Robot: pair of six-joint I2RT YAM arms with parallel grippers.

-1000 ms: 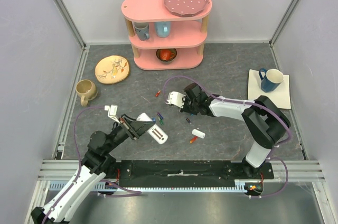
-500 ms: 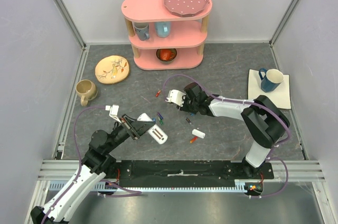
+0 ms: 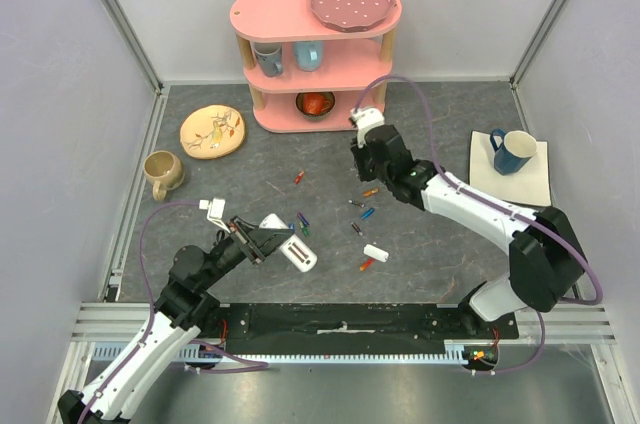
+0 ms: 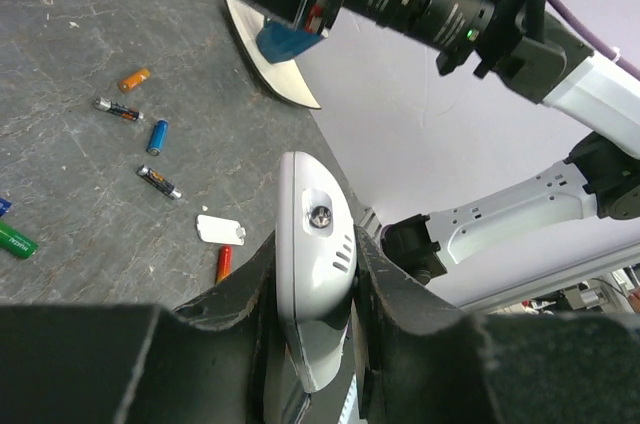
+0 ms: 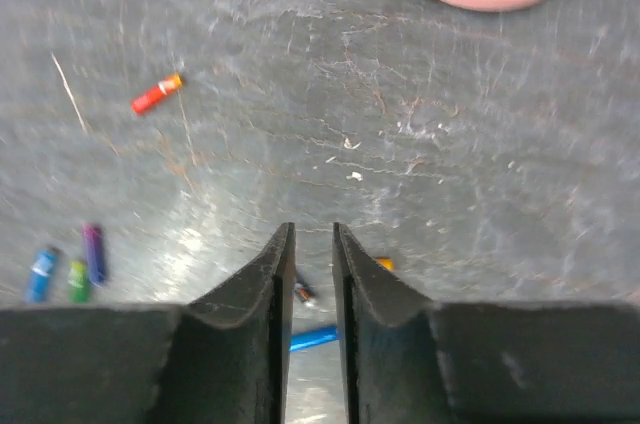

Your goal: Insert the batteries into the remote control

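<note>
The white remote control (image 3: 298,255) (image 4: 312,194) is clamped between the black fingers of my left gripper (image 3: 266,240) (image 4: 313,249), lifted at the near left. Loose batteries lie on the grey table: an orange one (image 3: 370,192) (image 5: 384,264), a dark one (image 3: 355,204) (image 5: 303,293) and a blue one (image 3: 368,212) (image 5: 313,338) under my right gripper (image 3: 365,166) (image 5: 312,244). Its jaws stand a narrow gap apart with nothing between them. A red battery (image 3: 299,178) (image 5: 157,94) lies further left. A blue, green and purple cluster (image 3: 303,223) lies beside the remote control.
A small white cover plate (image 3: 376,252) (image 4: 220,229) and an orange-red battery (image 3: 366,265) lie near the front. The pink shelf (image 3: 316,54) stands at the back, with a plate (image 3: 212,131) and a tan mug (image 3: 162,173) at the left. A blue mug (image 3: 513,150) sits at the right.
My right gripper has risen and swung back toward the shelf, its jaws parting, which uncovered three batteries beneath it. The left arm with the remote control has not moved.
</note>
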